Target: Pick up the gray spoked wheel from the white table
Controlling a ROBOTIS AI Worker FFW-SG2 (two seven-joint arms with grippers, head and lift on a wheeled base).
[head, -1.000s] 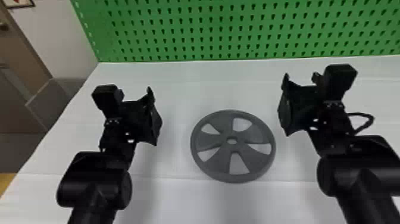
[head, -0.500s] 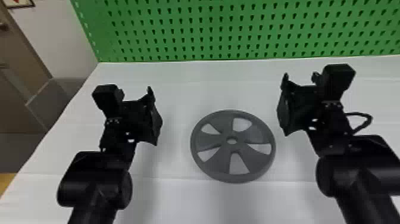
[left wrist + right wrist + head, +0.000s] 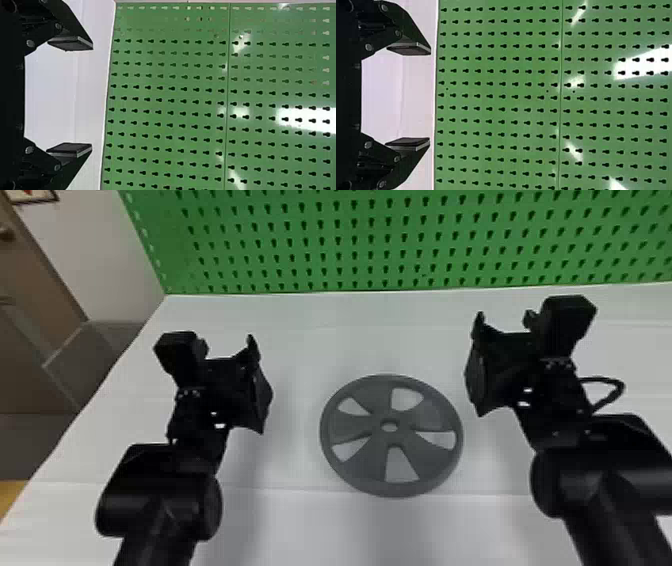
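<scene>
From here, the gray spoked wheel [image 3: 381, 440] lies flat on the white surface [image 3: 300, 520]; the left gripper [image 3: 92, 97], wide and empty, stands toward its 10 o'clock; the right gripper [image 3: 430, 96], also wide and empty, toward 2 o'clock; for a sound pickup, lower the right gripper astride the rim, one finger through a spoke opening; close squarely; lift level, lest the wheel tip.
</scene>
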